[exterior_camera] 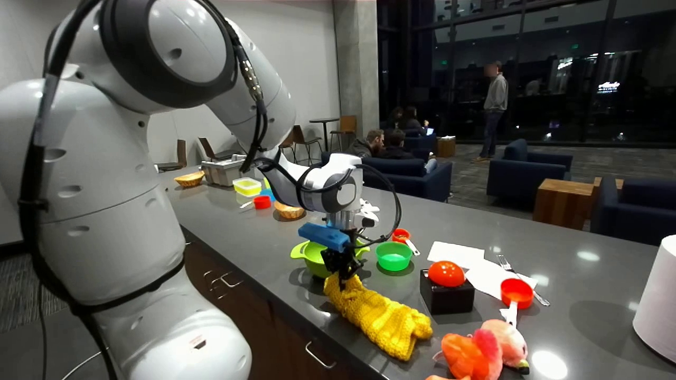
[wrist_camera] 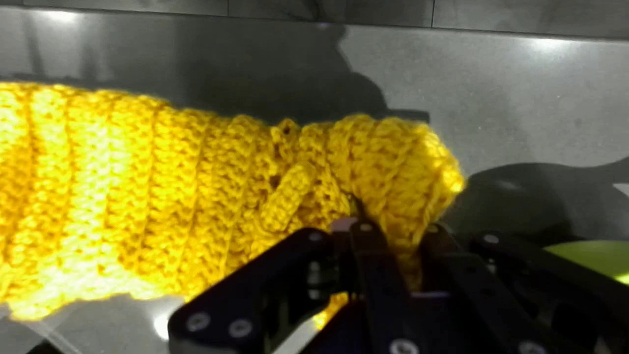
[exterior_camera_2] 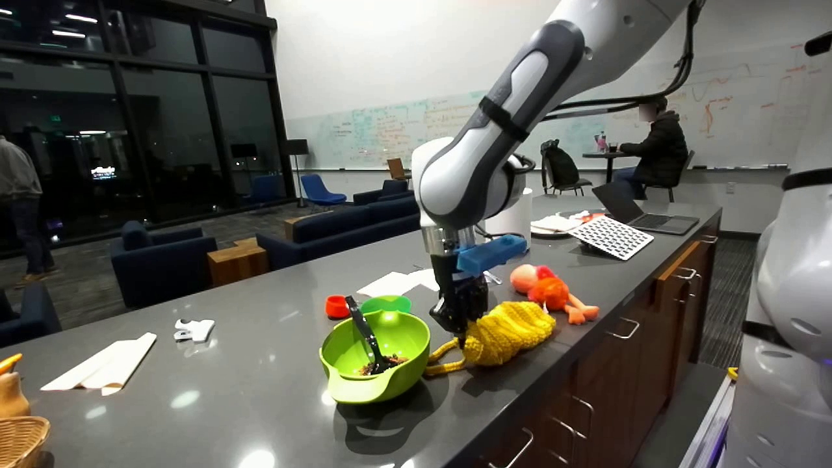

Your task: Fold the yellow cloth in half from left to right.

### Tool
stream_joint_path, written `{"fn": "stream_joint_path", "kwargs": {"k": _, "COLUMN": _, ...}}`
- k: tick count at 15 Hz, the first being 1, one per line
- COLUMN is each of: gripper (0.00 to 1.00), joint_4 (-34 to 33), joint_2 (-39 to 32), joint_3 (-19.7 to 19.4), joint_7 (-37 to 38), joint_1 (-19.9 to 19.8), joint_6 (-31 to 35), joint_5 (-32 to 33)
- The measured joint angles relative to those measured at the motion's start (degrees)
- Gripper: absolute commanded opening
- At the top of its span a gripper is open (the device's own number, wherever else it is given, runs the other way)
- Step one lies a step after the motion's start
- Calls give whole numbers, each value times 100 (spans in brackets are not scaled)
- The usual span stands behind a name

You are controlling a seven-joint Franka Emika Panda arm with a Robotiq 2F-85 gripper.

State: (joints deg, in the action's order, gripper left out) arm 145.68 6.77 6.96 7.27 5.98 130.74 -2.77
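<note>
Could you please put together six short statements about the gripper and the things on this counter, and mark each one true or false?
1. The gripper has a bunched part of the yellow cloth between its fingers. True.
2. The yellow cloth lies inside the lime-green bowl. False: the yellow cloth lies on the counter, beside the lime-green bowl.
3. A black utensil leans inside the lime-green bowl. True.
4. The bar sticking out from the gripper is red. False: the bar is blue.
5. The laptop is shut. False: the laptop stands open.
6. The reddish dome sits on a black box. True.
</note>
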Motion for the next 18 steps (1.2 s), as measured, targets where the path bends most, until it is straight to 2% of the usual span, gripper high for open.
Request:
{"fn": "stream_joint_path", "kwargs": {"k": 5, "gripper": 3, "joint_4": 13, "joint_2": 626, "joint_3": -400, "joint_7": -544, "joint_1": -171, "joint_6": -399, "joint_5": -315}}
{"fn": "stream_joint_path", "kwargs": {"k": 9, "gripper": 3, "joint_4": 164, "joint_2": 1035, "joint_3": -837, "joint_7": -1204, "joint_1": -335, "joint_6": -421, "joint_5": -724}}
{"fn": "stream_joint_path", "kwargs": {"k": 12, "gripper": 3, "joint_4": 379, "joint_2": 1215, "joint_3": -1182, "joint_7": -1712, "joint_1": -432, "joint_6": -331, "joint_5": -1079}}
{"fn": "stream_joint_path", "kwargs": {"k": 18, "gripper": 3, "joint_4": 1054, "joint_2": 1202, "joint_3": -1886, "joint_7": -2951, "joint_1": -495, "joint_6": 279, "joint_5": -2030}}
